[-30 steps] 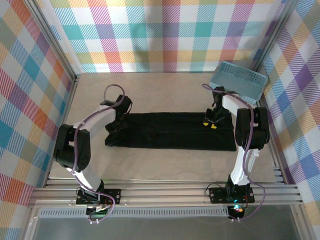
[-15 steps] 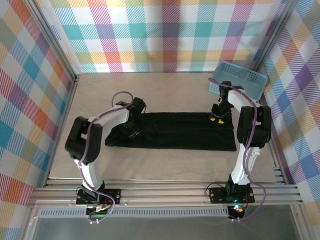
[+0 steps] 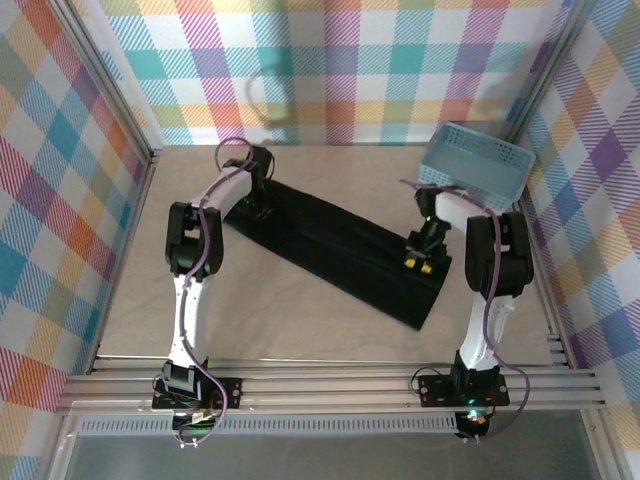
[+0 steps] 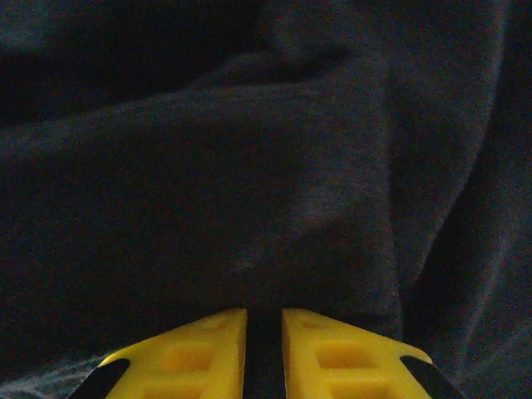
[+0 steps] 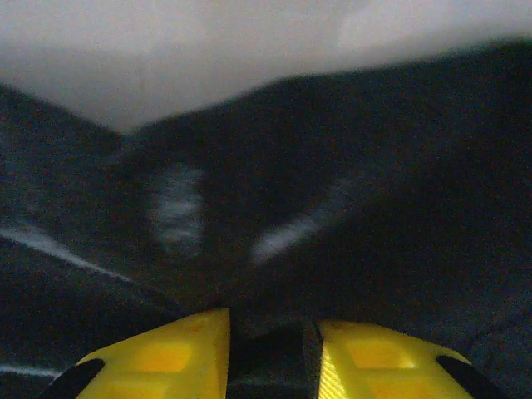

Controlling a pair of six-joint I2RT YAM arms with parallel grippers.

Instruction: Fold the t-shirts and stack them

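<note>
Left gripper [image 3: 258, 208]: jaws nearly closed, only a thin slit between the yellow fingertips [image 4: 191, 362], and dark cloth sits in that slit. It pinches one end of the black t-shirt [image 3: 340, 255]. In the left wrist view, wrinkled black fabric lies just ahead of the jaws and on both sides, with a raised fold running forward from the tips.

Right gripper [image 3: 421, 260]: jaws part open on the same cloth, with a wider gap than the left and black fabric between the tips. It rests on the other end of the t-shirt. In the right wrist view, fabric spreads ahead of the jaws, blurred, with pale streaks on it. Bare light table [image 3: 300, 330] shows beyond the cloth edge.

The t-shirt is folded into a long narrow strip, flat on the table, stretched diagonally between the two sets of jaws. Its far-left end is at the left jaws. The right jaws sit on the strip just short of its near-right end, and a short bit of cloth runs on past them toward the near edge.

Light blue mesh basket [image 3: 478, 160]: behind the right jaws, near but apart from them, tilted at the far right corner. It is not touching the shirt.
</note>
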